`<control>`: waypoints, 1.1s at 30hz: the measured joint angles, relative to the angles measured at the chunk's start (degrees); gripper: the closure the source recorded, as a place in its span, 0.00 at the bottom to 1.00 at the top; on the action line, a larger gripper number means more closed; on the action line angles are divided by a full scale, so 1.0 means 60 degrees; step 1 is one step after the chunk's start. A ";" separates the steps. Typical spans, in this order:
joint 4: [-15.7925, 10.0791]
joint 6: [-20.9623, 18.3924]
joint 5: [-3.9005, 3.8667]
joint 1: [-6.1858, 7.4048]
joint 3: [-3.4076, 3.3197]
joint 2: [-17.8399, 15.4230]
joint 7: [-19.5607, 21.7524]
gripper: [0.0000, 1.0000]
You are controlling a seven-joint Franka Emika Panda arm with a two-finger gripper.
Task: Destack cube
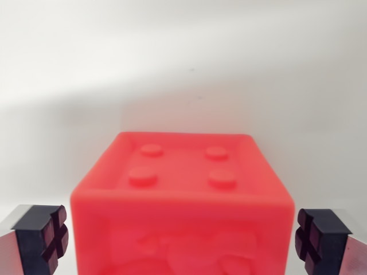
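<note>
**Fingers spread either side of the red cube**

Wrist view: the red cube [182, 206] fills the lower middle, its raised-figure top face toward the camera, on a pale bench [183, 69]. The gripper [182, 238] is released, its dark fingers [45, 238] flanking the cube, apart from its sides. Whether another cube sits beneath is hidden. Risk, as I judge it: closing off-centre could twist the cube or drag whatever lies under it. No containers are visible.
</note>
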 joint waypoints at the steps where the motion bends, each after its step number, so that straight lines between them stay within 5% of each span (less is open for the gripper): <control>1: -0.0010 -0.0029 0.0000 0.0000 0.0000 -0.0041 0.0000 0.00; 33: -0.0383 -0.1939 0.0000 0.0000 0.0000 -0.2362 0.0000 0.00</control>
